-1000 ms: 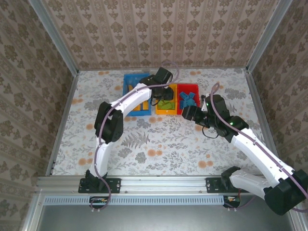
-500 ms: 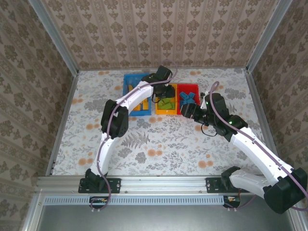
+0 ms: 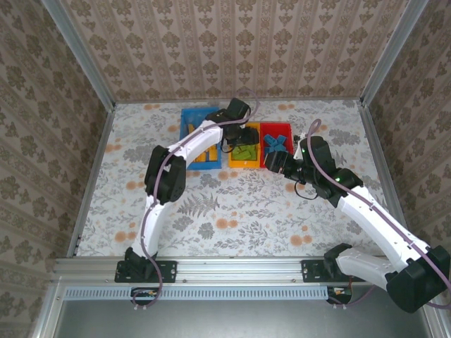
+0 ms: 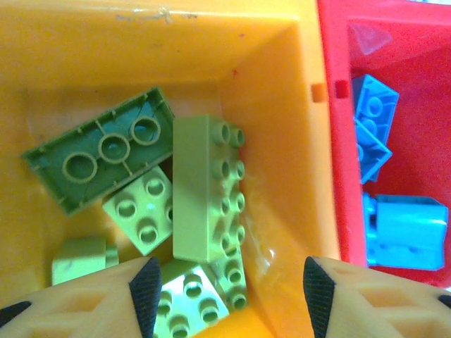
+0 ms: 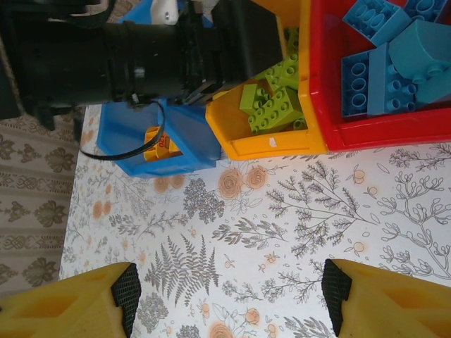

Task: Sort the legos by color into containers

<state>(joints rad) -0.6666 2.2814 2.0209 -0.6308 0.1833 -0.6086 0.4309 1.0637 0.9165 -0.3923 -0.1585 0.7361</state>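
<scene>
Several green legos [image 4: 201, 186] lie in the yellow-orange bin [image 4: 282, 141]; my left gripper [image 4: 229, 299] hangs open just above them, holding nothing. Blue legos [image 4: 405, 229] sit in the red bin [image 4: 338, 176] joined to its right. From above, my left gripper [image 3: 241, 138] is over the yellow-orange bin [image 3: 242, 163], beside the red bin [image 3: 277, 127] and the blue bin [image 3: 189, 117]. My right gripper [image 5: 229, 303] is open over bare tablecloth, near the bins' front; there I see green legos [image 5: 275, 105], blue legos [image 5: 387, 70] and, in the blue bin [image 5: 127, 120], orange legos.
The flowered tablecloth [image 3: 232, 204] stretches in front of the bins. My left arm [image 5: 127, 60] crosses the top of the right wrist view. Metal rails [image 3: 99, 162] and papered walls bound the table.
My left gripper has drifted slightly over the yellow-orange bin. My right arm has barely moved.
</scene>
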